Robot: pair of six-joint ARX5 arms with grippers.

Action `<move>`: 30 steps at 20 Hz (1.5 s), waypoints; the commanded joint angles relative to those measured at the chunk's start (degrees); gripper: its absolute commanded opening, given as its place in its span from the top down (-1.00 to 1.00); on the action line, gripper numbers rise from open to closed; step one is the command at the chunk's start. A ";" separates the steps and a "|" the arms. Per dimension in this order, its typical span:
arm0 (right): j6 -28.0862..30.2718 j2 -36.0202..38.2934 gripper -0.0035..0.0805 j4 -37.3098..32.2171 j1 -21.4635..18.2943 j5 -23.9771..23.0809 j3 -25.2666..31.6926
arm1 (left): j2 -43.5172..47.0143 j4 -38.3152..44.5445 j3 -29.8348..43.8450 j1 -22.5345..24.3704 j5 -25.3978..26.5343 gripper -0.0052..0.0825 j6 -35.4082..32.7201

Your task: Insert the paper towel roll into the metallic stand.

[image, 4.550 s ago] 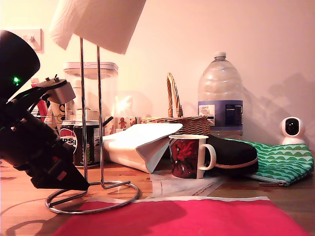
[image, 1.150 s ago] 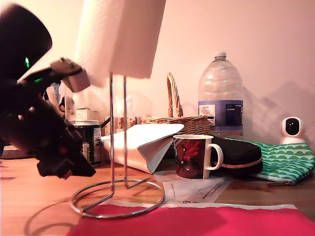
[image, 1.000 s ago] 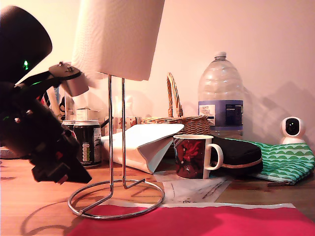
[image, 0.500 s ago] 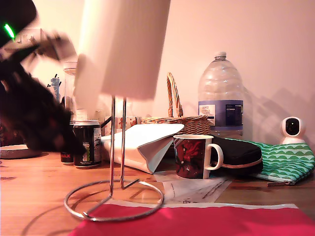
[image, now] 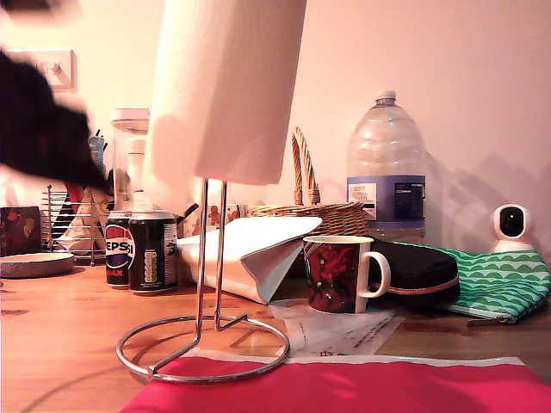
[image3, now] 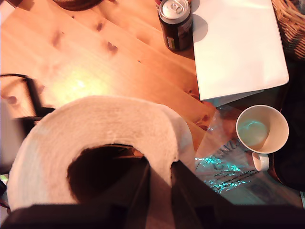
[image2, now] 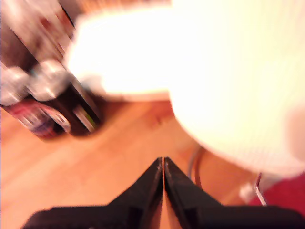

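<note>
1. Blurring at the exterior view's left, the first gripper (image2: 163, 164) shows its jaws pressed together, empty.
2. The second gripper (image3: 159, 174) pinches the wall of the paper towel roll (image: 225, 86), held over the metallic stand (image: 209, 258).
3. Cans (image: 142, 251), paper bag (image: 250, 254) and mug (image: 340, 273) crowd behind.

Exterior low at tabletop; wrist views close, sharing paper towel roll (image: 225, 86).

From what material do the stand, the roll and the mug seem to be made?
The metallic stand: thin metal wire, probably chrome-plated, since it is shiny and reflects the light.
The paper towel roll: soft white paper, matte; the second wrist view shows its fibrous layered end around a hollow core.
The mug: likely glazed ceramic, with a glossy dark red print, white handle and pale inside.
</note>
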State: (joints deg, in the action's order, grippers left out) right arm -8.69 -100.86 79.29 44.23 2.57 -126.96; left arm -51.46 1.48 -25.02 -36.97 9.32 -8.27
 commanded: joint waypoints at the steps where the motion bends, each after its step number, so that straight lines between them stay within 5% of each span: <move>1: 0.90 -1.64 0.95 -0.52 -0.20 -0.02 0.22 | 2.82 -0.63 1.01 0.11 0.15 0.93 1.57; 11: 1.16 -5.81 0.95 -0.52 -0.20 0.44 0.22 | 19.02 -3.80 1.01 0.04 -6.60 0.93 6.23; 22: 1.18 -10.32 0.94 -0.61 0.02 0.46 0.22 | 22.69 -6.25 1.01 0.04 -10.38 0.93 6.80; 30: 1.18 -10.32 0.44 -0.61 0.42 0.48 0.22 | 22.69 -6.25 1.01 0.04 -10.45 0.93 6.80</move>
State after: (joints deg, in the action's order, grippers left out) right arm -7.62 -111.42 79.13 44.29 3.03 -126.96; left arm -28.95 -5.21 -25.02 -36.97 -1.02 -1.67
